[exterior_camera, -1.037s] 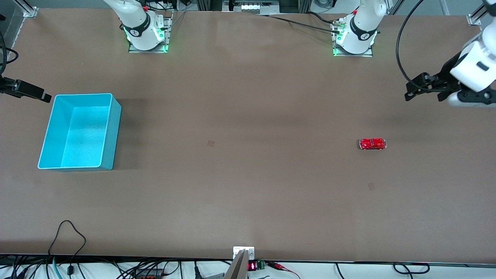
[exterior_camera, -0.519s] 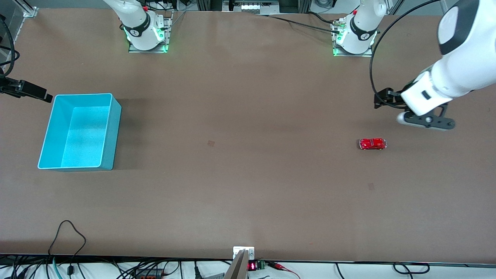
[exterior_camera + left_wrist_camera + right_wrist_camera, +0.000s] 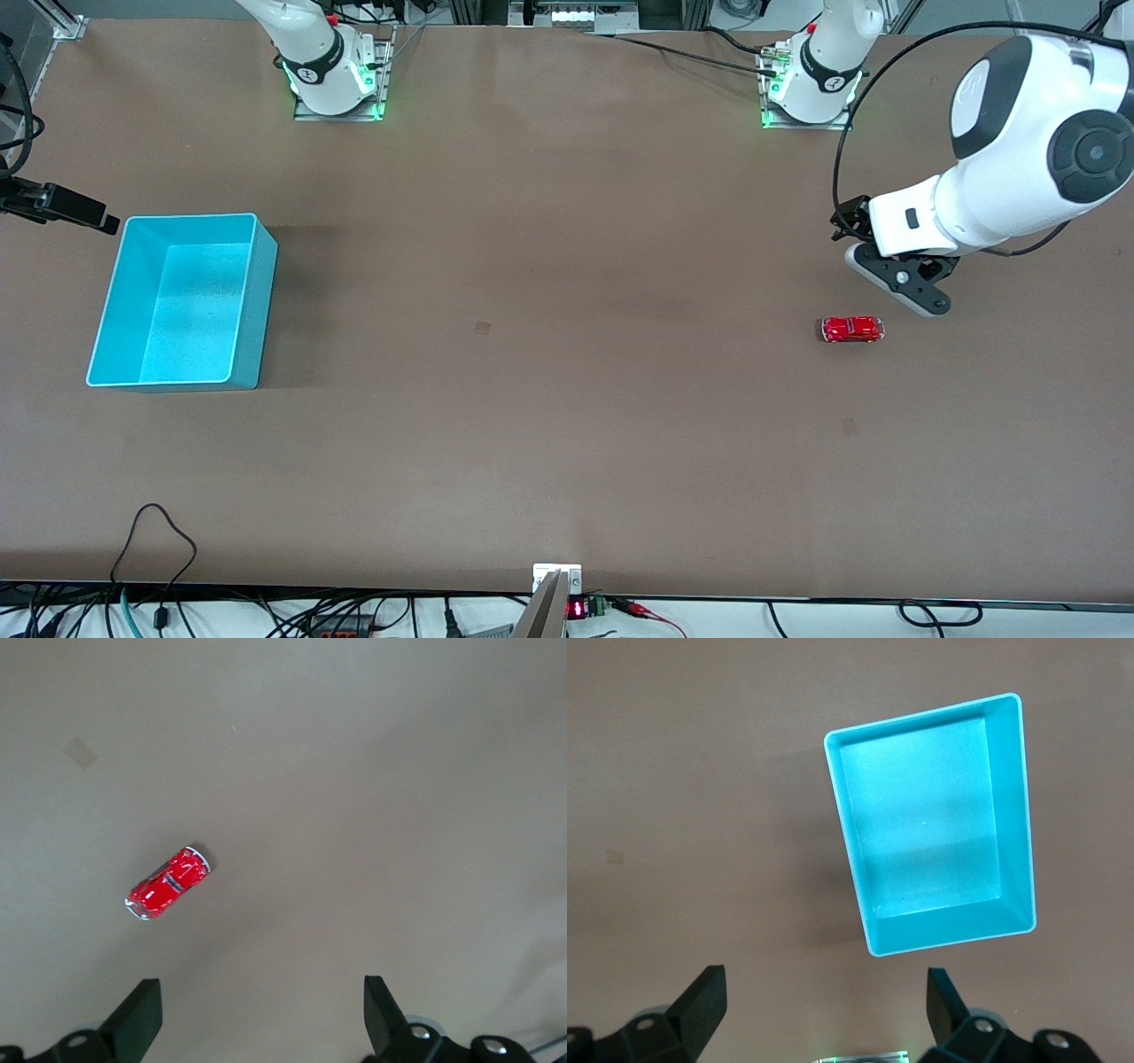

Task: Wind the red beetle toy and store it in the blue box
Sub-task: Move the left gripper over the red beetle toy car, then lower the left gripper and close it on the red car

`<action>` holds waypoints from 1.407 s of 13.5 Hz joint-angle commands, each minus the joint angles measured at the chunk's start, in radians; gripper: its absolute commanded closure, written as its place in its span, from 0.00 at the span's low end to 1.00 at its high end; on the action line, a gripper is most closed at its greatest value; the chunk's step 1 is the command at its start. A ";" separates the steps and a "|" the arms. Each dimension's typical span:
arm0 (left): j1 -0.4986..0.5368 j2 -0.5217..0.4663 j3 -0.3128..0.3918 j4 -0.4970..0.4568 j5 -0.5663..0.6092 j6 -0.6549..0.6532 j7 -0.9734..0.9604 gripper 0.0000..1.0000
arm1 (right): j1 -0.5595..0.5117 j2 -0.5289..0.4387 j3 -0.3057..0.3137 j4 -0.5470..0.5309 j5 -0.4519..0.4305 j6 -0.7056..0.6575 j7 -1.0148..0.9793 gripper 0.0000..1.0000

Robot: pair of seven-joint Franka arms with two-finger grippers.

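The red beetle toy (image 3: 852, 330) stands alone on the brown table toward the left arm's end. It also shows in the left wrist view (image 3: 168, 883). My left gripper (image 3: 900, 282) hangs over bare table close beside the toy. Its jaws are open and empty (image 3: 261, 1014), and the toy lies outside the gap between them. The blue box (image 3: 190, 217) stands empty at the right arm's end and also shows in the right wrist view (image 3: 1014, 815). My right gripper (image 3: 80, 211) waits in the air beside the box's far corner, open and empty (image 3: 824, 1010).
The two arm bases (image 3: 335, 84) (image 3: 811, 89) stand along the table's far edge. Cables (image 3: 151, 532) lie by the near edge. Two small flat marks (image 3: 482, 328) (image 3: 848, 426) are on the tabletop.
My left arm has swung in from the table's end and lowered its gripper close to the red toy. The toy, the box and the right gripper have not moved.
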 commanded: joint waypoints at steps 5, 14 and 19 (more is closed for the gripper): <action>0.033 0.026 -0.003 -0.138 0.085 0.187 0.516 0.00 | -0.013 0.035 -0.009 0.002 -0.007 -0.004 0.004 0.00; 0.112 0.091 -0.004 -0.363 0.128 0.614 0.882 0.00 | 0.020 0.105 0.000 0.005 -0.003 -0.010 -0.009 0.00; 0.151 0.139 -0.003 -0.454 0.199 0.774 0.882 0.00 | 0.020 0.105 0.000 0.005 -0.010 -0.010 -0.007 0.00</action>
